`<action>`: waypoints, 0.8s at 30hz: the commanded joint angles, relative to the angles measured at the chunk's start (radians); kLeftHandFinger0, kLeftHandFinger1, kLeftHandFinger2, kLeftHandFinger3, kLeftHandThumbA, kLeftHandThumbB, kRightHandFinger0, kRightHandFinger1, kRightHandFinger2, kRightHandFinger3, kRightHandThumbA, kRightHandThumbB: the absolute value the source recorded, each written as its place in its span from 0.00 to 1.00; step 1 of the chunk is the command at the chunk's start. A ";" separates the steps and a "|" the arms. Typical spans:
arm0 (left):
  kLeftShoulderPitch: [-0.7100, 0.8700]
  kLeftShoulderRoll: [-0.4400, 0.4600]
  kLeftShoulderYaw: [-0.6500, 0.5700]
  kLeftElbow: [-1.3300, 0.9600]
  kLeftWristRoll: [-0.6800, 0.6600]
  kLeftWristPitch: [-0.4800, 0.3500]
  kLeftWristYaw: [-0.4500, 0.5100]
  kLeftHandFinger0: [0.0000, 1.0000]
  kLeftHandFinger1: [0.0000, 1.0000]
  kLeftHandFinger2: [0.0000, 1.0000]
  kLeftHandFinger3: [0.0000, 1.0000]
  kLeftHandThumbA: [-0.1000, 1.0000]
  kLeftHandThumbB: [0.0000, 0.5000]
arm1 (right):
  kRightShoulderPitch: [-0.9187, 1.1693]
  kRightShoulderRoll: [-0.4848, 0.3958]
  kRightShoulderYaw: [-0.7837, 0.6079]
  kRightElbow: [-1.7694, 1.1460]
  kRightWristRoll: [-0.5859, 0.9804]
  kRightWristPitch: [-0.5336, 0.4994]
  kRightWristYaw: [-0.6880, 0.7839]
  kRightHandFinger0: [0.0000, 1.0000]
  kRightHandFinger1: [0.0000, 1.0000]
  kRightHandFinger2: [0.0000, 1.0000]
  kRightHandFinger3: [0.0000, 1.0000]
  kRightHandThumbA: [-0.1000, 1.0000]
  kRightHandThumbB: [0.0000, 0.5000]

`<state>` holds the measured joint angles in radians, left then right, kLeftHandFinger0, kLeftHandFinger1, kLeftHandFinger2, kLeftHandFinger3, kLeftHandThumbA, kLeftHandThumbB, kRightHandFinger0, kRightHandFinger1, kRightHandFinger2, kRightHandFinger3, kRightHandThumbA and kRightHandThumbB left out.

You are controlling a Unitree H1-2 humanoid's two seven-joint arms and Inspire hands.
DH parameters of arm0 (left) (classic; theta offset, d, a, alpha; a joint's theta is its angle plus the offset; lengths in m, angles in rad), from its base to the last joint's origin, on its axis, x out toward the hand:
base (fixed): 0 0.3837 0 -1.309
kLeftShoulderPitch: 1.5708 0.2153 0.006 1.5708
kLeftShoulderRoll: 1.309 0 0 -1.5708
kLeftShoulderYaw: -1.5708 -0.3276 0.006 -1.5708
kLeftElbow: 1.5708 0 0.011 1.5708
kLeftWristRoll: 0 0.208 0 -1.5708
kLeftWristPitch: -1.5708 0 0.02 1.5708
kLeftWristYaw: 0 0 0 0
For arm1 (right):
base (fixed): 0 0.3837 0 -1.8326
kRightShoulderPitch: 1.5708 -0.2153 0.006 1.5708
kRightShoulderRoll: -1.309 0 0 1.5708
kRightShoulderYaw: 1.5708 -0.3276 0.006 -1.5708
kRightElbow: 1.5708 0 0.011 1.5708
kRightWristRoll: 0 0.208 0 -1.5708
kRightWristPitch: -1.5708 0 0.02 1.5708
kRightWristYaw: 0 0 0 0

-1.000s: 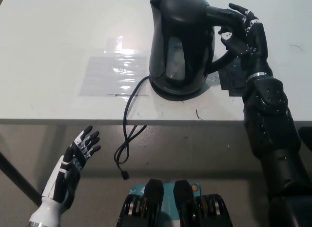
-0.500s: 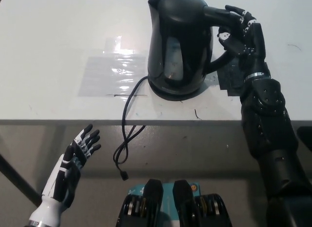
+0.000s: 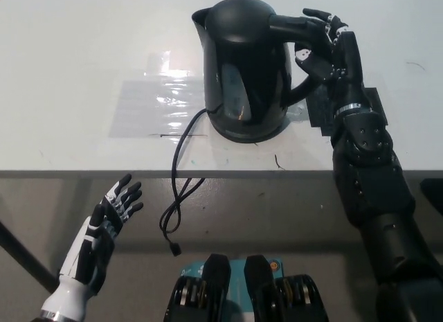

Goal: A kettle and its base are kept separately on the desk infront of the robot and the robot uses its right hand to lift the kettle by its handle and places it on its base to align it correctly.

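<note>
A black kettle stands upright on its base near the front edge of a white desk, the right hand wrapped around its handle. Left of the kettle a clear taped sheet lies flat on the desk, while the base's cord trails over the edge toward the grey floor. Below the desk, left of the kettle, the left hand rests with fingers spread, holding nothing.
</note>
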<state>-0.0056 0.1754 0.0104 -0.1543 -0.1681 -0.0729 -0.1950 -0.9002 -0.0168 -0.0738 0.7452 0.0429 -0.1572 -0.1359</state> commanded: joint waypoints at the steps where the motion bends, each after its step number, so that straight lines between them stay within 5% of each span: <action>1: -0.016 0.022 0.006 -0.025 0.002 -0.011 -0.011 1.00 1.00 1.00 1.00 1.00 0.00 | -0.061 0.027 0.050 -0.048 -0.041 -0.021 0.021 0.00 0.27 0.66 0.69 0.00 0.20; 10: -0.019 0.028 0.006 -0.032 0.003 -0.003 -0.011 1.00 1.00 1.00 1.00 1.00 0.01 | -0.062 0.024 0.055 -0.071 -0.045 0.033 0.019 0.00 0.31 0.68 0.73 0.00 0.23; 11: -0.019 0.027 0.006 -0.031 0.000 -0.003 -0.011 1.00 1.00 1.00 1.00 1.00 0.01 | -0.058 0.025 0.048 -0.085 -0.030 0.063 0.026 0.05 0.38 0.75 0.84 0.04 0.27; 12: -0.019 0.026 0.006 -0.031 0.001 -0.003 -0.010 1.00 1.00 1.00 1.00 1.00 0.01 | -0.055 0.022 0.046 -0.099 -0.021 0.089 0.038 0.37 0.72 1.00 1.00 0.24 0.50; 13: -0.016 0.024 0.006 -0.031 0.001 -0.004 -0.008 1.00 1.00 1.00 1.00 1.00 0.01 | -0.045 0.015 0.045 -0.125 0.005 0.135 0.076 0.65 0.94 1.00 1.00 0.41 0.57; 14: -0.014 0.026 0.005 -0.031 0.001 -0.008 -0.010 1.00 1.00 1.00 1.00 1.00 0.00 | -0.036 0.002 0.047 -0.145 0.045 0.172 0.142 1.00 1.00 1.00 1.00 0.55 0.80; 15: -0.014 0.026 0.005 -0.031 0.001 -0.009 -0.011 1.00 1.00 1.00 1.00 1.00 0.00 | -0.033 -0.001 0.048 -0.151 0.054 0.183 0.159 1.00 1.00 1.00 1.00 0.55 0.80; 16: -0.012 0.028 0.005 -0.036 0.004 -0.001 -0.009 1.00 1.00 1.00 1.00 1.00 0.04 | -0.024 -0.028 0.055 -0.150 0.085 0.202 0.239 1.00 1.00 1.00 1.00 0.61 0.98; 24: -0.015 0.021 0.006 -0.034 0.000 -0.001 -0.006 1.00 1.00 1.00 1.00 1.00 0.00 | -0.030 -0.080 0.048 -0.087 0.146 0.168 0.379 1.00 1.00 1.00 1.00 0.66 1.00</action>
<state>-0.0085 0.1819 0.0095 -0.1542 -0.1677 -0.0688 -0.1949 -0.8884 -0.0849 -0.0443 0.6660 0.0837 -0.0133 0.0156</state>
